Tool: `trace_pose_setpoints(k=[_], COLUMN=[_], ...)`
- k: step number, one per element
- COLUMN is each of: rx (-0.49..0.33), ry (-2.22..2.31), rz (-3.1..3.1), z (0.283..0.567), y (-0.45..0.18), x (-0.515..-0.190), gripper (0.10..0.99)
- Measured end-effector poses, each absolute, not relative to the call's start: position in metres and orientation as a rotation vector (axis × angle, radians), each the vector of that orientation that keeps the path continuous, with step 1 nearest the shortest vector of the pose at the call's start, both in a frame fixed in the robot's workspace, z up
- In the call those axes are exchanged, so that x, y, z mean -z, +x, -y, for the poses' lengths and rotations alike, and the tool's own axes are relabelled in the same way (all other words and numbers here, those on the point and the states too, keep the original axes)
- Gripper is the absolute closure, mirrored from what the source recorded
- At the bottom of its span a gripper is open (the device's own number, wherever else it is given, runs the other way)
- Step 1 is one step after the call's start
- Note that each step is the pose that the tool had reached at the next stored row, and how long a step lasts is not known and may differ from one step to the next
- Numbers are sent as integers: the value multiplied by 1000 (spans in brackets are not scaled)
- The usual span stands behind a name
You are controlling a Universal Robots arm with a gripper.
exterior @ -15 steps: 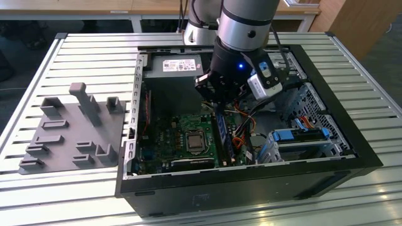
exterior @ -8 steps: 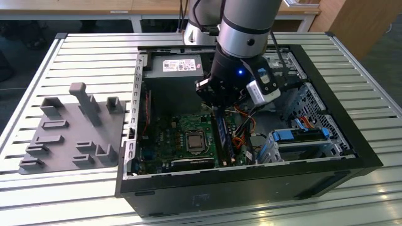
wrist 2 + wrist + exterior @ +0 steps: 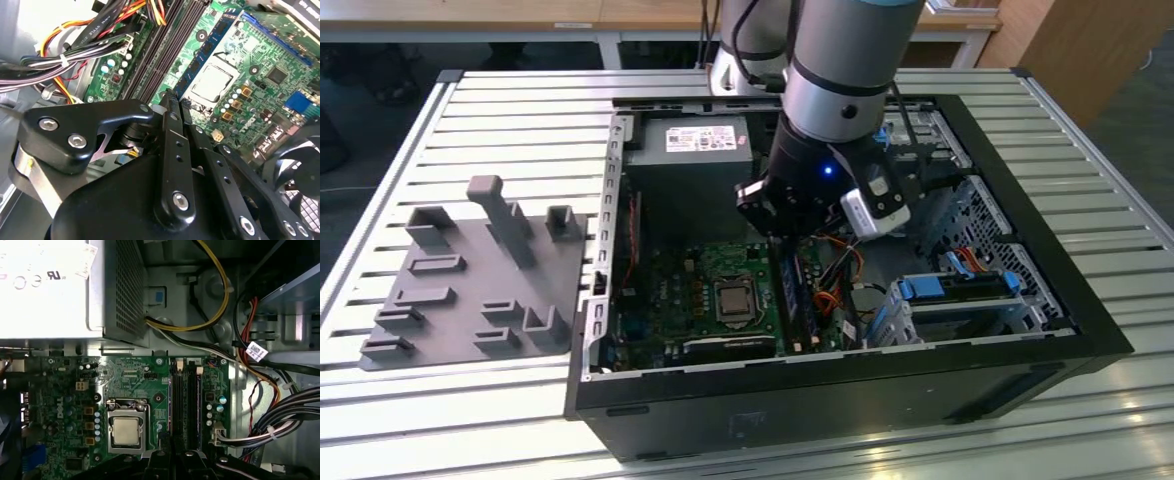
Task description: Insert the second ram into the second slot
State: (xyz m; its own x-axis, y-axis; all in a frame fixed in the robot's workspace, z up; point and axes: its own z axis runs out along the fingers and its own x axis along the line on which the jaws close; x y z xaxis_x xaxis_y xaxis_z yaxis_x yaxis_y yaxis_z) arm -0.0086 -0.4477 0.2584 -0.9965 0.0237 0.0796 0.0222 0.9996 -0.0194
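Fingers (image 3: 170,130) of the gripper (image 3: 177,99) are drawn narrow and closed on the near end of the ram (image 3: 212,42). From the tips the ram runs straight ahead, set on edge at the slot row. A socket (image 3: 212,82) is seen just beside it. Dark bare slots (image 3: 160,55) lie on its other side, and bundled cables (image 3: 75,55) are seen beyond those. All is enclosed by the open case (image 3: 1067,330).

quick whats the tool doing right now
Tool: shut, tips at the thin dark-blue circuit-board ram stick; whether it grips it cannot be told.
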Motion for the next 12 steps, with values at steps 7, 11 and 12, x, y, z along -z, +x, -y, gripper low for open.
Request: trace_pose_setpoints(k=[7,11,12], rx=[-28,-28,-28], ry=[-41,-41,-41], rz=[3061,3061,3061], z=[450,451,451], y=[-8,-8,-8], x=[-253,-252,-252], gripper=[953,953,953])
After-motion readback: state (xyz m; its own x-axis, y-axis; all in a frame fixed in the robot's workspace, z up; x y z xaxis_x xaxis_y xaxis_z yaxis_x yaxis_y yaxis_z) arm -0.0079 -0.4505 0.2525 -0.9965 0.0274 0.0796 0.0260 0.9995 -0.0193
